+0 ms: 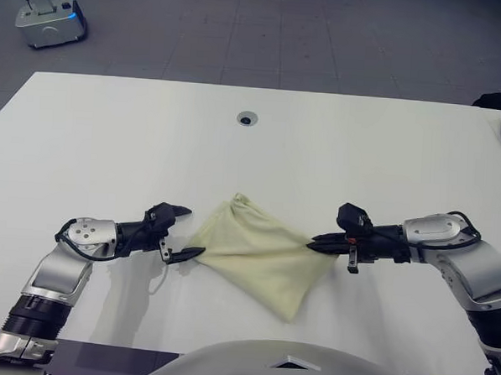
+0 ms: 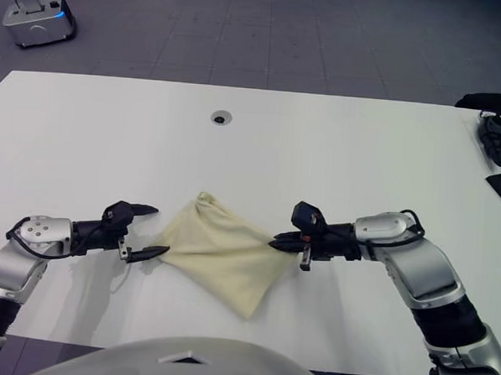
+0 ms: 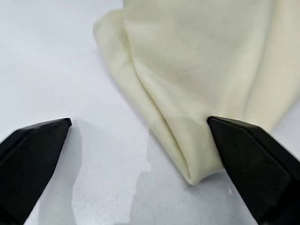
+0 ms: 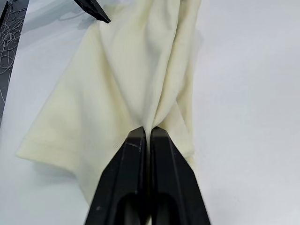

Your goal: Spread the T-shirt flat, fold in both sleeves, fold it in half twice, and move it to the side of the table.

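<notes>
right wrist view: right claw pinched tight on a bunched edge of the t-shirt, prob to tug it open. shirt lies crumpled on the worktop, near its front edge, btwn both arms. left claw gapes wide at the opposite corner, one finger touching cloth, likely lining up a grab to spread it.

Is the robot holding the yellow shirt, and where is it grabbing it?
Yes. The right gripper is shut on the T-shirt, pinching a bunched fold at its edge. The left gripper is open at the opposite corner, gripping nothing.
</notes>
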Controlling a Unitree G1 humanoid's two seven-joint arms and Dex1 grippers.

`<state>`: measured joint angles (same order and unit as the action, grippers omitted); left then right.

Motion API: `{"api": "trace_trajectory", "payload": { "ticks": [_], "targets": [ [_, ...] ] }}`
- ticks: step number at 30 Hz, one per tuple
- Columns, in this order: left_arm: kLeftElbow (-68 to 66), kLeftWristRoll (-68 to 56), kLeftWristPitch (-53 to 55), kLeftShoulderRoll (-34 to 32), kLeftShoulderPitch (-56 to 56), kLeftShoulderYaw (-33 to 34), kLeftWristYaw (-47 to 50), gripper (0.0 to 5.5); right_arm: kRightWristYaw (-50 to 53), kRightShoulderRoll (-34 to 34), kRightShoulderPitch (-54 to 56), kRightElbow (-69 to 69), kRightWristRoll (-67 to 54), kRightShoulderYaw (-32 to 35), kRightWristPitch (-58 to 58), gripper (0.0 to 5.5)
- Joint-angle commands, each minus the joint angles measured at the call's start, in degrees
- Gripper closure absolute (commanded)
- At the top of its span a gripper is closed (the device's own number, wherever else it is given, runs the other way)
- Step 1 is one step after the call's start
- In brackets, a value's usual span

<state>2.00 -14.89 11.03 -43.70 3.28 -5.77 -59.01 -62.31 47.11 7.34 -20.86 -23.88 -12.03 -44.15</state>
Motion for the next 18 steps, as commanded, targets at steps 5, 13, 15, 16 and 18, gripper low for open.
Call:
{"api": "trace_trajectory", "payload": {
  "ticks": [5,13,15,16,18],
  "targets": [
    [-1.64,2.24,0.46,0.06,2.01,-0.61,1.48,0.1,6.54,-7.0,2.42,7.65,4.18,-1.91,5.65,5.5],
    [-1.17,1.99,0.53,0.27,1.79,-0.84,1.5,0.1,5.23,-5.74,0.52,6.14,1.59,-0.48,2.74,4.66],
    [-0.91,1.89,0.77,0.35,1.67,-0.89,1.59,0.1,3.51,-4.22,0.62,4.05,-0.9,1.28,1.15,4.28],
    [-0.82,1.82,0.83,0.42,1.67,-0.85,1.67,0.1,3.36,-3.9,1.13,3.74,-1.56,2.15,0.73,4.15],
    [-0.53,1.62,0.8,0.75,1.94,-0.53,2.16,0.1,3.69,-4.02,2.51,4.09,-2.25,3.53,0.61,3.79]
  ]
}}
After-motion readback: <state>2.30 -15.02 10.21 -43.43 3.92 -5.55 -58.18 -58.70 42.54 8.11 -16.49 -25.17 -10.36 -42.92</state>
